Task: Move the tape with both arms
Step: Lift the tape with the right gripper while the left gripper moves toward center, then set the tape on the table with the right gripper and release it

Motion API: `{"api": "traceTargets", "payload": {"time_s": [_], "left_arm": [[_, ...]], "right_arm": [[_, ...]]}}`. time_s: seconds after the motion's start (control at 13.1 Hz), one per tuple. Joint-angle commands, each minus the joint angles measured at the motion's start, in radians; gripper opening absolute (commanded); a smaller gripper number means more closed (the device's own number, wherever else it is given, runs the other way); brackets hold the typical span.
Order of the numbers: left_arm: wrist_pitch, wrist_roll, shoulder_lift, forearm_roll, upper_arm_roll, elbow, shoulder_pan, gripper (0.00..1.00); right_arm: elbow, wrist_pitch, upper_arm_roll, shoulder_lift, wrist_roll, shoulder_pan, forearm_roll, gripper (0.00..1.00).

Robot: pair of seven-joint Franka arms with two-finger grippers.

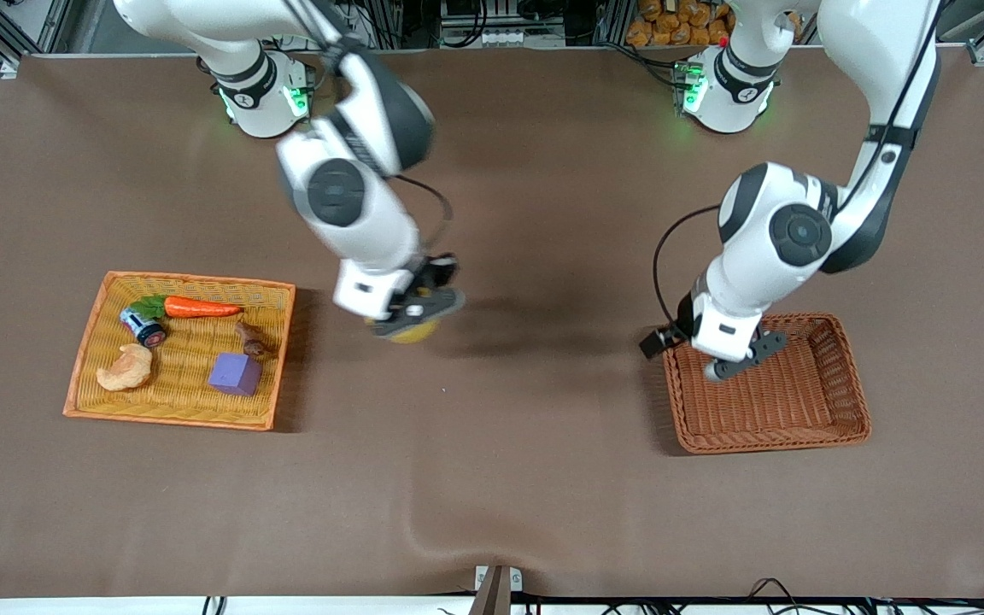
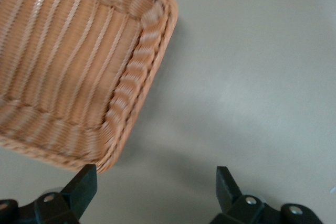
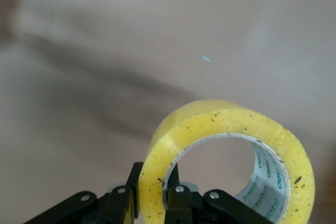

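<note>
Right hand [image 1: 413, 314] is clamped on the tape roll's [image 3: 231, 156] wall, up over bare worktop [image 1: 492, 444] mid-table. Left hand [image 1: 735, 359], fingers apart and empty, hovers over the brown wicker basket's [image 1: 851, 401] edge, toward the left arm's end, so the handover gap runs straight along the worktop.

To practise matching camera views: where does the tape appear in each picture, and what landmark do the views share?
Front view: tape under the right gripper, over bare table.
Left wrist view: not in it.
Right wrist view: tape gripped through its wall.
Shared landmark: brown table.
</note>
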Motion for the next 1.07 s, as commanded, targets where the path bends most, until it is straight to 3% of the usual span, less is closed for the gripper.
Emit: {"api": "traceTargets", "payload": {"time_s": [0.0,0.15,0.31,0.54,0.61,0.77,0.84,0.92,0.99], "left_arm": [[-0.013,-0.071,0.080,0.022,-0.002,0.121,-0.003,1.00],[-0.013,-0.071,0.091,0.023,0.000,0.130,-0.003,1.00],[-0.013,-0.070,0.096,0.025,0.001,0.130,-0.003,1.00],[-0.013,-0.071,0.117,0.113,0.000,0.127,-0.032,1.00],[-0.013,-0.077,0.131,0.126,0.001,0.125,-0.044,1.00],[-0.013,-0.100,0.148,0.146,0.004,0.127,-0.067,1.00],[-0.013,-0.120,0.151,0.164,0.004,0.128,-0.069,1.00],[-0.013,-0.135,0.151,0.182,0.003,0.128,-0.069,1.00],[-0.013,-0.137,0.151,0.189,0.003,0.127,-0.070,1.00]], "right_arm": [[0.273,0.078,-0.019,0.255,0.164,0.068,0.004,0.00],[0.333,0.123,-0.024,0.315,0.187,0.104,0.003,0.00],[0.344,0.259,-0.019,0.392,0.207,0.132,0.004,0.00],[0.337,0.269,-0.025,0.409,0.281,0.140,0.001,0.00],[0.337,0.275,-0.025,0.420,0.285,0.153,0.001,0.07],[0.335,0.264,-0.025,0.404,0.310,0.157,0.000,0.31],[0.332,0.240,-0.027,0.376,0.310,0.156,-0.002,0.56],[0.332,0.156,-0.030,0.343,0.308,0.145,-0.006,0.88],[0.332,0.059,-0.060,0.302,0.307,0.142,-0.014,1.00]]}}
